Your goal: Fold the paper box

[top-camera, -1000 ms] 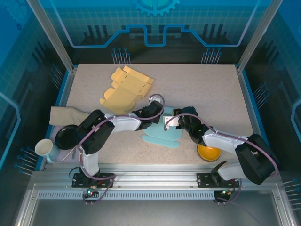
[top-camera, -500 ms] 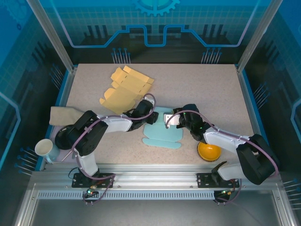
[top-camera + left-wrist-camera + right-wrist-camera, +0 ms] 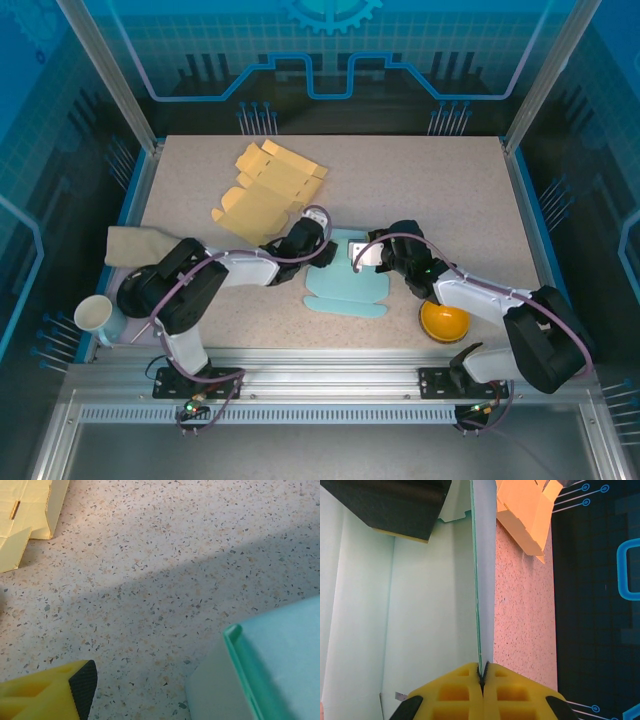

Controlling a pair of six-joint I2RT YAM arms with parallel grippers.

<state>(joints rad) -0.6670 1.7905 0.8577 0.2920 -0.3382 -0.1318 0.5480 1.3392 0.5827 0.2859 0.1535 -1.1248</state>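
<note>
The table (image 3: 440, 190) is a beige top flecked with dark and pale specks, framed by aluminium rails and posts. Around it stand clear panels lit blue, printed with grid and circuit lines. At the far left lies a flattened yellow card (image 3: 265, 185). A beige cloth (image 3: 130, 245) hangs at the left edge, with a black dish (image 3: 140, 290) just beside it and a white cup (image 3: 93, 315) at the near left corner. An orange bowl (image 3: 445, 322) sits near the right arm. The box (image 3: 345, 290) lies in the middle of the table between the two arms, pale teal, with smooth panels and fold lines between them. Its near part is spread flat, with rounded tabs toward the near edge, and its far part is raised. From the left wrist one corner (image 3: 270, 665) stands off the table, showing a brighter green rim. From the right wrist a thin panel stands edge-on, running straight away from the fingers, with a broad pale face (image 3: 420, 620) to its left. The right gripper (image 3: 482, 675) is pinched tight on that panel's edge, its yellow fingers meeting with only the paper between them. The left gripper (image 3: 322, 248) sits at the box's far left corner. One black-padded finger (image 3: 82, 682) stands far out to the side over bare table, so the jaws are spread, with the box's corner wall between them, not gripped.
</note>
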